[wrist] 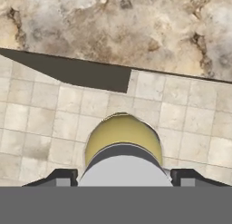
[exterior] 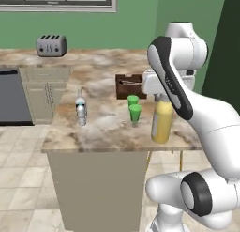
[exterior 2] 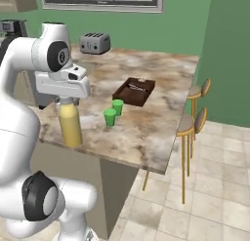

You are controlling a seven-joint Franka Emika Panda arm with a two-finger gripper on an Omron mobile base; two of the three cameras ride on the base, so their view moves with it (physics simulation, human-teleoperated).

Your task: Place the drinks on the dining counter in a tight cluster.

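**Hand over the yellow bottle just off the desk's near edge**

In the left base view, a small clear water bottle (exterior: 81, 111) with a white band stands upright at centre left on the desk (exterior: 108, 127), a wide slab of tan-and-brown marbled stone with an overhanging edge. To its right, mid-frame, two little green cups (exterior: 134, 108) stand close together, and just behind them lies a dark wooden tray (exterior: 129, 84). Further right, just off the desk's near edge, the yellow bottle (exterior: 162, 121) hangs in the hand: tall, smooth, rounded at the shoulders, its long axis upright. The hand (exterior: 161, 98) sits directly above it, fingers pointing straight down on either side of the pale cap.

In the hand view, the cap and yellow shoulders fill the lower centre, between the two dark finger tips (wrist: 62, 177), which stand wide on either side. They hold the bottle.

The water bottle lies well apart, to the left of the yellow one, so closing the cluster likely means carrying the yellow bottle leftward. A grey toaster (exterior: 51, 45) sits at upper left.
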